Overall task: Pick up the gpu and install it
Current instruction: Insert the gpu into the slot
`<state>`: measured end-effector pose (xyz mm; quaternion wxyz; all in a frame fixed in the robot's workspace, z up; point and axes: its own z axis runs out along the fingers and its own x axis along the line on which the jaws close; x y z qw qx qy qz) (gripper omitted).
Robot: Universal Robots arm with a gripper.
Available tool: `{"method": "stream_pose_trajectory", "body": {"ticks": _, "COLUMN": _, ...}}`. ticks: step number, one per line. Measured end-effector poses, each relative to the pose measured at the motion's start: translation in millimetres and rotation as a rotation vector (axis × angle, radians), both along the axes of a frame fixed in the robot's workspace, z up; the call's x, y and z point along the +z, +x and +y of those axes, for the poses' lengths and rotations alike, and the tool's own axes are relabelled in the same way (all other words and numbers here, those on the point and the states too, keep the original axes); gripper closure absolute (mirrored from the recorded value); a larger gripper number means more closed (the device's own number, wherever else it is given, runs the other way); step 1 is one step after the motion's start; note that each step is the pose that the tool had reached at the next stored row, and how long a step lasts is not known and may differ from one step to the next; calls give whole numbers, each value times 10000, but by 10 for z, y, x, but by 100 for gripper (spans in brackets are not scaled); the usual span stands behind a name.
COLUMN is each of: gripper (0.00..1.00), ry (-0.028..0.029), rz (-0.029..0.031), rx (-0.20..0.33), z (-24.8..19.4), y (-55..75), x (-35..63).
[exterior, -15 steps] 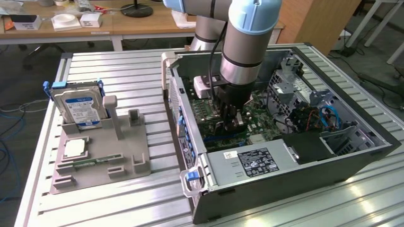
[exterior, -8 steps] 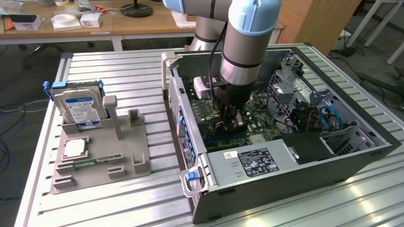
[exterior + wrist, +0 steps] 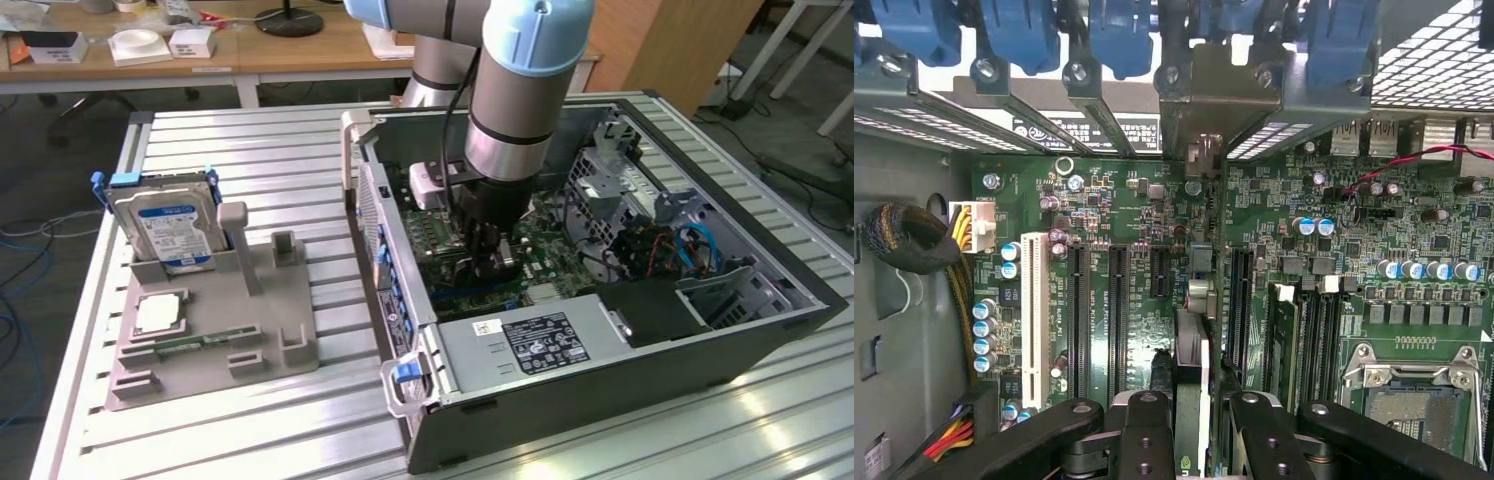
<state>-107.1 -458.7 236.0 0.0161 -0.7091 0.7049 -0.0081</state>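
Observation:
My gripper (image 3: 483, 258) is down inside the open computer case (image 3: 747, 330), just above the green motherboard (image 3: 554, 255). In the wrist view the gripper (image 3: 1194, 405) is shut on the gpu (image 3: 1192, 350). The card shows edge-on as a thin dark and green strip between the two black fingers (image 3: 1144, 430). Its silver end bracket (image 3: 1199, 100) reaches the case's rear slot openings. The card stands over the row of black expansion slots (image 3: 1116, 310), beside the slot (image 3: 1239, 300) closest to the memory sockets. I cannot tell whether it is seated in a slot.
A grey fixture (image 3: 214, 340) on the exterior view's left holds a silver hard drive (image 3: 167, 230), a processor (image 3: 158, 312) and a memory stick (image 3: 200, 343). The power supply (image 3: 534, 345) sits at the case's near end. Blue latches (image 3: 1019, 30), a cable bundle (image 3: 914, 240) and the processor socket (image 3: 1414, 395) surround the card.

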Motion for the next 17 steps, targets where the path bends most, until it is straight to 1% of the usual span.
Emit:
{"method": "stream_pose_trajectory", "body": {"ticks": 4, "gripper": 73, "ry": -13, "rz": 5, "rx": 1, "z": -2, "y": -15, "x": -24}}
{"method": "stream_pose_trajectory", "body": {"ticks": 7, "gripper": 73, "ry": -2, "rz": 1, "rx": 1, "z": 0, "y": -14, "x": -29}}
{"method": "stream_pose_trajectory", "body": {"ticks": 14, "gripper": 73, "ry": -1, "rz": 0, "rx": -1, "z": 0, "y": -15, "x": -32}}
{"method": "stream_pose_trajectory", "body": {"ticks": 15, "gripper": 73, "ry": 8, "rz": -6, "rx": -1, "z": 1, "y": -16, "x": -51}}
{"method": "stream_pose_trajectory", "body": {"ticks": 17, "gripper": 73, "ry": -2, "rz": 1, "rx": 1, "z": 0, "y": -24, "x": -72}}
